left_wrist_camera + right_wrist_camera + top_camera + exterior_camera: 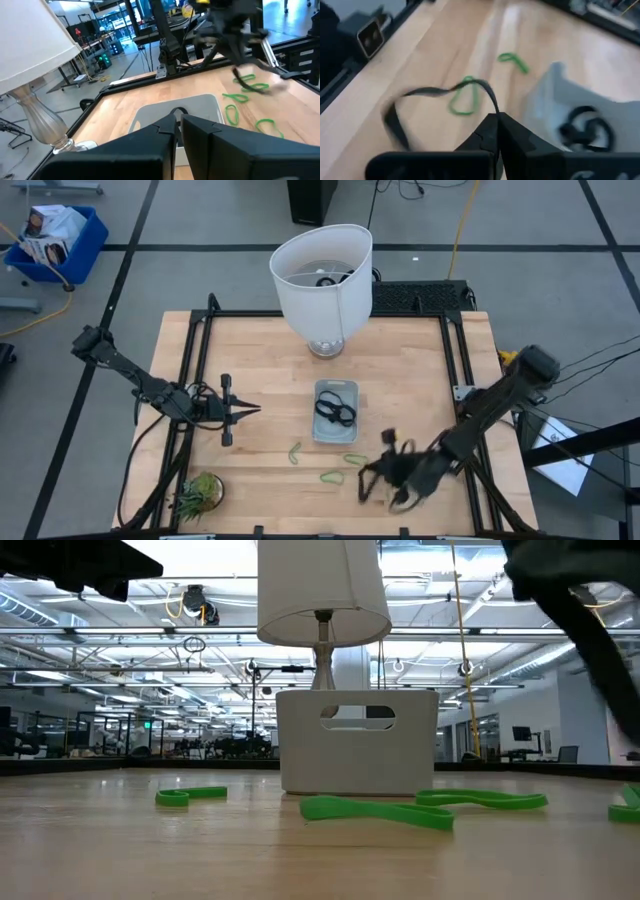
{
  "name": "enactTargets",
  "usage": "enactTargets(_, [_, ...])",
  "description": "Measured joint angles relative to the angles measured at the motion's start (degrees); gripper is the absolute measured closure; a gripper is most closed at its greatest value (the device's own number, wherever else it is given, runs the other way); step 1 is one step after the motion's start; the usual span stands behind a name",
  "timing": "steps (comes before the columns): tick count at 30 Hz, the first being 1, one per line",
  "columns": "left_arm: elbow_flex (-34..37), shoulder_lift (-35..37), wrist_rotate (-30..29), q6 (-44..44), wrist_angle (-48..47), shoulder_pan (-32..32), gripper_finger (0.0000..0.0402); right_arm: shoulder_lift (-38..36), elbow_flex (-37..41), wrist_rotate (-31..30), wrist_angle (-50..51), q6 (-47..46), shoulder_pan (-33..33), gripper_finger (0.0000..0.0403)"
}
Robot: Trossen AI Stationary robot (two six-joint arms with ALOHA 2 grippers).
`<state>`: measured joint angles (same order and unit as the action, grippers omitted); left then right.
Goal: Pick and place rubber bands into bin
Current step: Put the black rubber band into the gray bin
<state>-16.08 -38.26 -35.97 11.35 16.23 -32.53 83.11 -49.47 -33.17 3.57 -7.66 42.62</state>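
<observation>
- Right claw (385, 475) low in the frame's lower right, fingers pinched together on a dark rubber band (420, 97) dangling as a loose loop.
- Bin (335, 412) up-left of that claw, mid-frame, long axis vertical, dark bands inside.
- Green bands (330, 476) on wood between.
- Left claw (252, 411) closed, empty, left of bin.

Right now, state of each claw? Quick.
Left claw: shut, empty, hovering left of the bin.
Right claw: shut on a dark rubber band, near the table's front edge, right of the bin.
</observation>
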Motion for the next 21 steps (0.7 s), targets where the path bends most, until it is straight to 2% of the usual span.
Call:
enactTargets(6, [0.0,0.0,0.0,0.1,-0.2,0.0,0.0366,-20.5,18.4,-3.2,-11.9,3.2,-1.1,0.0401])
enactTargets(11, [0.0,0.0,0.0,0.5,-0.2,0.0,0.0366,-33.5,34.1,-3.8,-29.1,6.5,-1.1,0.0402])
enactTargets(15, [0.0,0.0,0.0,0.7,-0.3,0.0,0.0366,-38.4,40.8,-5.6,-36.3,7.5,-1.5,0.0402])
enactTargets(21, [0.0,0.0,0.0,0.9,-0.2,0.0,0.0366,-39.2,42.0,-5.8,-36.4,8.8,-3.3,0.0402])
